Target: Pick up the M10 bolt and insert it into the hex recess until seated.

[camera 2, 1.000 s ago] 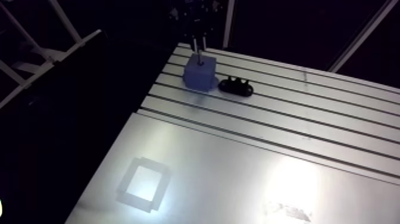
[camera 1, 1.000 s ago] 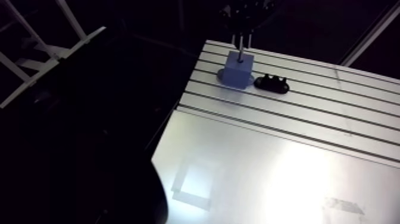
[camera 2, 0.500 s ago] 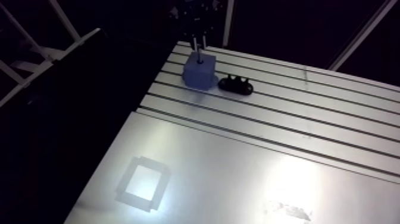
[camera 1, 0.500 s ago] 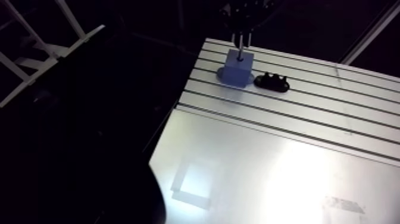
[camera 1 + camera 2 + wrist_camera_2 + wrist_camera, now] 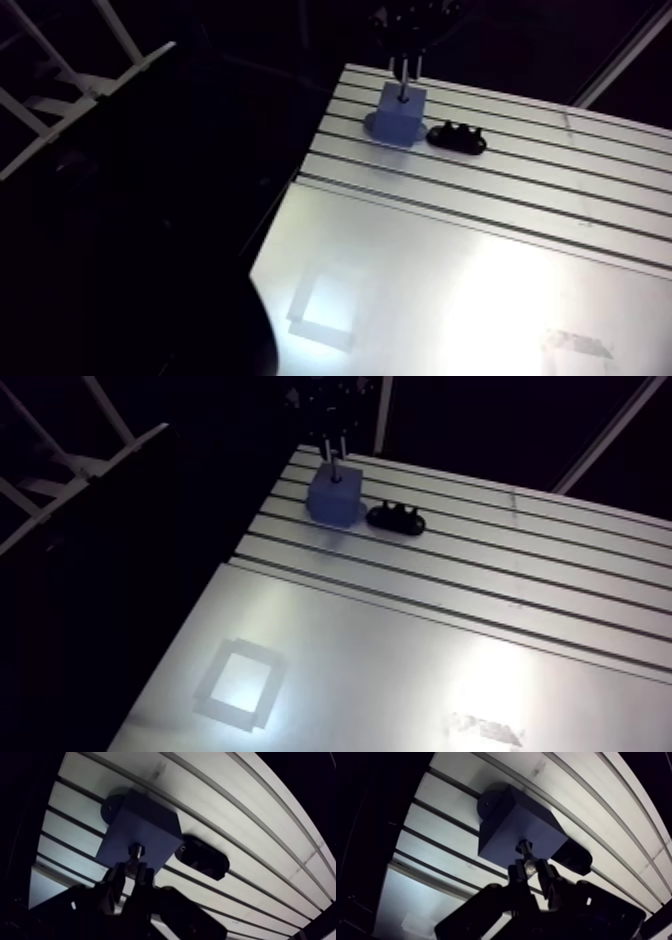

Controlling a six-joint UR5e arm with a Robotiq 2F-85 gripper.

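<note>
M10 bolt [image 5: 524, 848] is pinched in the gripper [image 5: 530, 871], its end at the top face of the blue block [image 5: 506, 827]. I'd keep it plumb over the recess, which I can't make out, and press down gently. One bolt, one block, one black holder [image 5: 202, 858] beside it on the worktop [image 5: 596, 807].

The slotted aluminium table [image 5: 520, 576] gleams with glare amid dark surroundings.

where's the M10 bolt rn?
In the wrist view the M10 bolt is pinched in the claw, its end at the top face of the blue block; the black holder lies just beside the block, at the far edge of the slotted table.
</note>
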